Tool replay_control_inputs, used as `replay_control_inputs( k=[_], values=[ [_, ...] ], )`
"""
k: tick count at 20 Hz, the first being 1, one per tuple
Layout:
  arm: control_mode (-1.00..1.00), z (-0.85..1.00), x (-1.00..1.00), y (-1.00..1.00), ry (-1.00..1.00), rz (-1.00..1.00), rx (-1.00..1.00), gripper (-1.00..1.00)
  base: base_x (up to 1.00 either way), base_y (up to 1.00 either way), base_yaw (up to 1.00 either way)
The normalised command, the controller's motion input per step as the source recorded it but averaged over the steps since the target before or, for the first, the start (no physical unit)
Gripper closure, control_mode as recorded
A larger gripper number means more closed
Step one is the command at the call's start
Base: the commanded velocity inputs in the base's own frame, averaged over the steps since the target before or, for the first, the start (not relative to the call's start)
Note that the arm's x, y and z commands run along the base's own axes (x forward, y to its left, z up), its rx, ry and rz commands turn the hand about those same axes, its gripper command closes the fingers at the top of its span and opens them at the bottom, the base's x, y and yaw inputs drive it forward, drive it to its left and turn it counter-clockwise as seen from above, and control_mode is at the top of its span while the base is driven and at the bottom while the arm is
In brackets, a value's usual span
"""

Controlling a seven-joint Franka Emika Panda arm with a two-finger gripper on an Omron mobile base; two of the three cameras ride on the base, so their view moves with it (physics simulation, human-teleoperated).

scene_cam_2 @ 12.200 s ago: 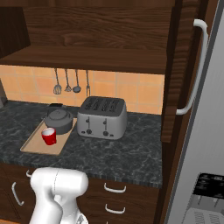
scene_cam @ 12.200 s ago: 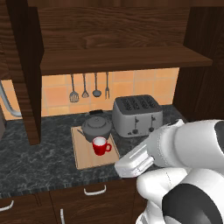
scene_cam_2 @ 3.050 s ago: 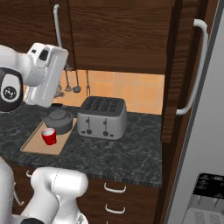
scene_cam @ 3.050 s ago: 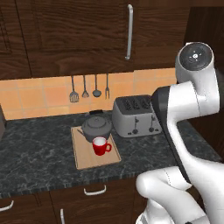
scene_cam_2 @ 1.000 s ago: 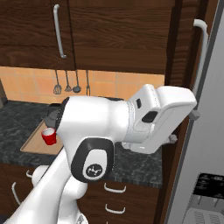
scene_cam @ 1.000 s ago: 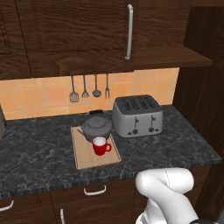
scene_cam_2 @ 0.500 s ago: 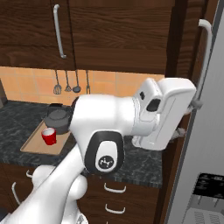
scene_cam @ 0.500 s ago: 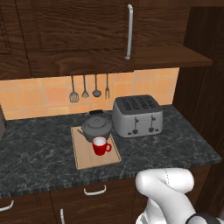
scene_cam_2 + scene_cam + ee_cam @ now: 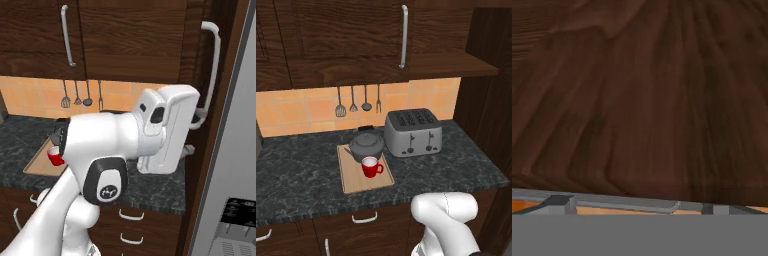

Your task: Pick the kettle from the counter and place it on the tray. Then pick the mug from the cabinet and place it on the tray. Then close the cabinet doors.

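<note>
The kettle (image 9: 367, 145) and mug (image 9: 371, 166) sit together on the tray (image 9: 352, 181), well left of and below the jaws, which stand apart against the right cabinet door (image 9: 209, 85) to push it shut.

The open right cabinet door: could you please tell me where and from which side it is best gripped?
Take its long silver bar handle around mid-length, coming from the door's outer face. The bar runs vertically and stands off the panel, so level jaws could probably close across it.
</note>
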Motion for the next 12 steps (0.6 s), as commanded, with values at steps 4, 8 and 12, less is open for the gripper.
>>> replay_control_inputs(
  k=[4,8,12],
  values=[
    [-1.0,0.0,0.6,0.62,0.04,0.27,-0.02,-1.0,0.0,0.0,0.0],
    [-1.0,0.0,0.66,0.62,0.03,0.25,-0.04,-1.0,0.0,0.0,0.0],
    [-1.0,0.0,0.69,0.63,0.04,0.23,-0.08,-1.0,0.0,0.0,0.0]
  ],
)
